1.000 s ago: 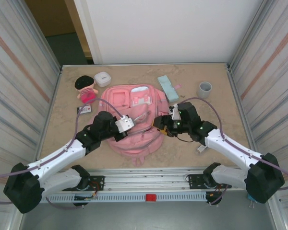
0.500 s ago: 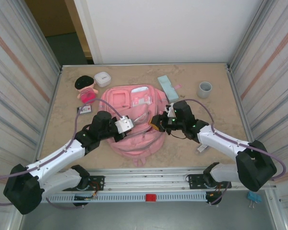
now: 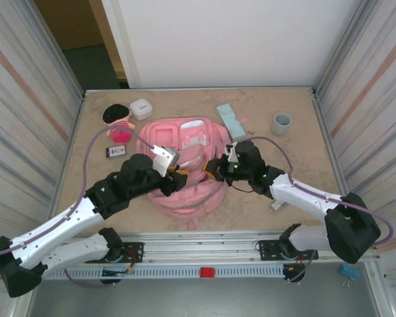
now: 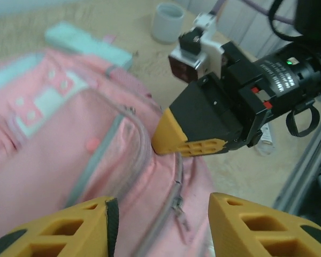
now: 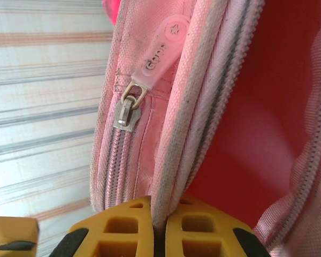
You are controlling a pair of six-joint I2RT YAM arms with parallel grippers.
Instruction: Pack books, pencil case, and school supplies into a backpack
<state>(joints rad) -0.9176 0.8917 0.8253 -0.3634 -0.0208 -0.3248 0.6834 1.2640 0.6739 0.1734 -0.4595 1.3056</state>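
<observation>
Looking down from the top camera, I see the right gripper clenched on the rim of the backpack, which lies flat mid-table between both arms. My right wrist view has a fold of pink fabric pinched between the fingers, near a zip pull. The left gripper hangs released above the backpack, jaws apart, nothing between them. The pencil case lies just beside the backpack's far right corner, and the book lies off its left side

Overhead rear view, wrist close-ups sharing backpack
</observation>
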